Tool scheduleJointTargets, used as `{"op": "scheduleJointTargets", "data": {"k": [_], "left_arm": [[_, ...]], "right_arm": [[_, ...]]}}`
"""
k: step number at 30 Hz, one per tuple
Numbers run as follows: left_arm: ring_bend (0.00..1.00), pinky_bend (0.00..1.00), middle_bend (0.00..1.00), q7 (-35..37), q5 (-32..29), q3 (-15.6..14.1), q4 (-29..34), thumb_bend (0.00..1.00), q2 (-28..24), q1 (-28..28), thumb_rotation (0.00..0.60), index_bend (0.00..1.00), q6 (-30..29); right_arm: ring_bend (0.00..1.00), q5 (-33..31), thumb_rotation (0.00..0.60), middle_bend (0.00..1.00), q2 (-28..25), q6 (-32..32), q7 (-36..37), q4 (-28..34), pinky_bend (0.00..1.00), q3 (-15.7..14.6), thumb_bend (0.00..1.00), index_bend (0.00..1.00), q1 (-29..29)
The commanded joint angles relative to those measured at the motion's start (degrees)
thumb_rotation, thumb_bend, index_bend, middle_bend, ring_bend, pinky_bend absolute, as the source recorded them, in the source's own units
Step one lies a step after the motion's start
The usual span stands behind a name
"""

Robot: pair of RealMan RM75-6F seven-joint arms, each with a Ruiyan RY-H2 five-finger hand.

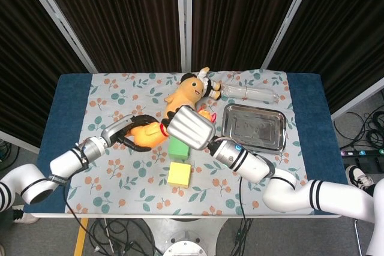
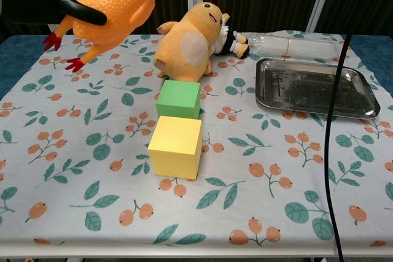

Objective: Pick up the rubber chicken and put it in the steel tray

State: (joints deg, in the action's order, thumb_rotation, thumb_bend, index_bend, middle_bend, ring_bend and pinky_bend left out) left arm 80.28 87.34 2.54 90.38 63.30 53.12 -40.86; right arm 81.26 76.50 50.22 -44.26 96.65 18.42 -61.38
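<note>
The orange rubber chicken (image 1: 146, 135) with a red collar hangs in the air over the table's left half, its feet down and left (image 2: 113, 4). My right hand (image 1: 190, 126) holds it at the neck, and its head shows past the hand in the head view. My left hand (image 1: 123, 133) has its black fingers (image 2: 69, 5) curled around the chicken's rear body, one lying across its back. The steel tray (image 1: 270, 141) lies to the right, empty (image 2: 362, 105). In the chest view my right hand is almost wholly cut off at the top edge.
A yellow plush toy (image 1: 185, 93) lies behind the chicken, with a clear plastic bottle (image 1: 251, 92) beside it. A green block (image 2: 178, 99) and a yellow block (image 2: 175, 146) sit mid-table, the green one partly under my right hand in the head view. A floral cloth covers the table.
</note>
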Motion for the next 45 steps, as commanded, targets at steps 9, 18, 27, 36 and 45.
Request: {"op": "scheduleJointTargets", "data": {"k": [9,18,27,36,45], "left_arm": [[0.73,0.90,0.76,-9.7,-9.1,2.6,-0.8,0.51,2.8,-2.4,0.600,0.71,1.2],[0.86,1.00,0.91,-14.0,-14.2,5.2,-0.5,0.58,4.1,-4.1,0.600,0.85,1.7],[0.76,0.91,0.77,-14.4,-11.4,5.9,1.2,0.60,3.4,-6.3,0.600,0.66,1.9],[0.25,0.44,0.24,-5.8,-2.0,4.7,0.1,0.45,3.3,-7.9,0.600,0.23,-1.6],[0.22,0.42,0.23,-2.4,1.7,3.3,-0.6,0.37,2.9,-6.3,0.600,0.23,-1.6]], "right_arm": [[0.75,0.1,0.600,0.80,-0.6,1.7,-1.2,4.1,1.00,-1.5,0.15,1.00,-0.1],[0.76,0.5,0.600,0.81,-0.5,2.3,-3.9,7.0,1.00,-3.0,0.15,1.00,-0.4],[0.76,-1.5,0.600,0.81,-0.8,3.4,-3.9,5.1,1.00,-2.7,0.15,1.00,-0.2],[0.76,-3.5,0.600,0.81,0.0,3.9,-2.4,1.8,1.00,-2.6,0.15,1.00,-0.5],[0.76,-3.0,0.600,0.81,0.8,4.4,-1.5,1.1,1.00,-3.0,0.15,1.00,-0.9]]}}
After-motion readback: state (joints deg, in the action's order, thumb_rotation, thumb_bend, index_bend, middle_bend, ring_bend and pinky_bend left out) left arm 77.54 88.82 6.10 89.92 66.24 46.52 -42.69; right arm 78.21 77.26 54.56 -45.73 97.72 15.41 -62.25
